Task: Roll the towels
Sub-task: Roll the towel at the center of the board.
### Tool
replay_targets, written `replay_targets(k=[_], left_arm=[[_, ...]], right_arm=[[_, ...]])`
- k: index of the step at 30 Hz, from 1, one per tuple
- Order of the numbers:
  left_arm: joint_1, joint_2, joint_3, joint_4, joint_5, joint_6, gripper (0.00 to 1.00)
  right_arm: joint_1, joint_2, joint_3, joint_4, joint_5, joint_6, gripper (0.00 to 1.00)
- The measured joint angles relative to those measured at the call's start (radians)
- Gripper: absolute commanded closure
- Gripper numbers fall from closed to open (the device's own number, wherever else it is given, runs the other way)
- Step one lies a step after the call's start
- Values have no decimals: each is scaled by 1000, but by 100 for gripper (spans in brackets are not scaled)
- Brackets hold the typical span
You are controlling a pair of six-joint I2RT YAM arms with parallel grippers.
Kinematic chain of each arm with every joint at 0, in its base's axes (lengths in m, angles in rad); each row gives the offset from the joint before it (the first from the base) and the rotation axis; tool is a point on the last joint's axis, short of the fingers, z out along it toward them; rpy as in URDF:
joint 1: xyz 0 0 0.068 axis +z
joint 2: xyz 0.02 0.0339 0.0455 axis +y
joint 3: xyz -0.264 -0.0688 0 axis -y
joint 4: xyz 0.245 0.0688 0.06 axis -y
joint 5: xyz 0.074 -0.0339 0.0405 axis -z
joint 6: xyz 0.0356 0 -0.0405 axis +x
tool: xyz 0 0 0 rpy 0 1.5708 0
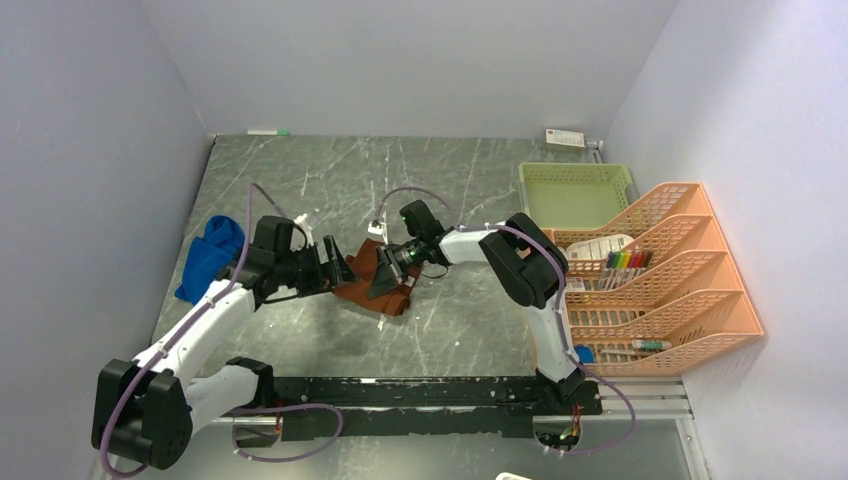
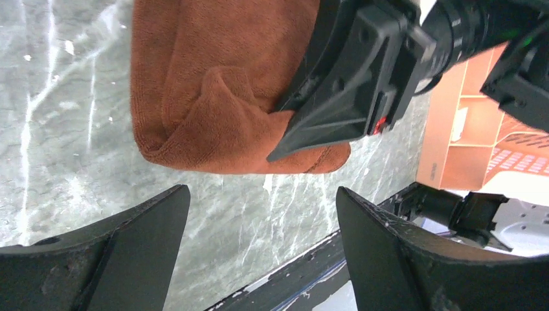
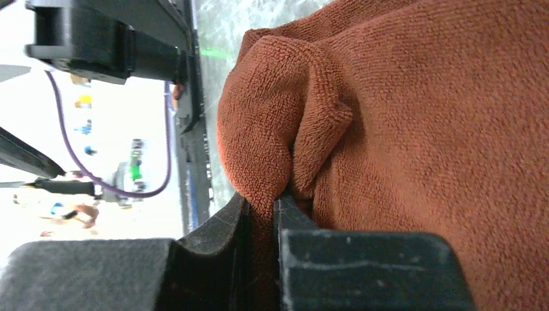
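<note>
Your left end effector (image 1: 338,272) is released, jaws spread wide and holding nothing, just off the 9 o'clock side of the brown towel (image 1: 395,302). In its wrist view the fingers (image 2: 129,253) frame bare marbled surface (image 2: 65,129), with the towel (image 2: 207,97) lying just beyond them. Your right end effector (image 1: 385,283) is clenched on the brown towel, pinching a fold of its edge between fingertips (image 3: 220,227) that almost meet. That towel lies bunched and partly folded over near the middle of the surface, not a tidy roll. The blue towel (image 1: 208,258) sits crumpled at 9 o'clock near the surface's left edge, apart from both end effectors. At 3 o'clock stands an orange rack (image 1: 680,270) with small items in its slots. Beyond it, at 2 o'clock, sits a green basket (image 1: 575,190).
</note>
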Motion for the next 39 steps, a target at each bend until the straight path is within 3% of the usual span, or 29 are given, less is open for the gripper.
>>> replay_targets(k=[8, 15, 23, 32, 39], left_arm=[[-110, 28, 0, -1, -74, -5, 11], [-141, 111, -27, 51, -114, -56, 11], [-142, 196, -134, 252, -123, -214, 11], [-146, 72, -243, 433, -201, -415, 10], [-146, 84, -288, 555, -262, -526, 10]], right_arm=[[-72, 11, -38, 182, -108, 218, 100], [-103, 18, -43, 277, -140, 321, 100], [-100, 32, -55, 303, -153, 349, 100], [-104, 34, -64, 316, -153, 343, 100], [-101, 48, -73, 328, -161, 344, 100]])
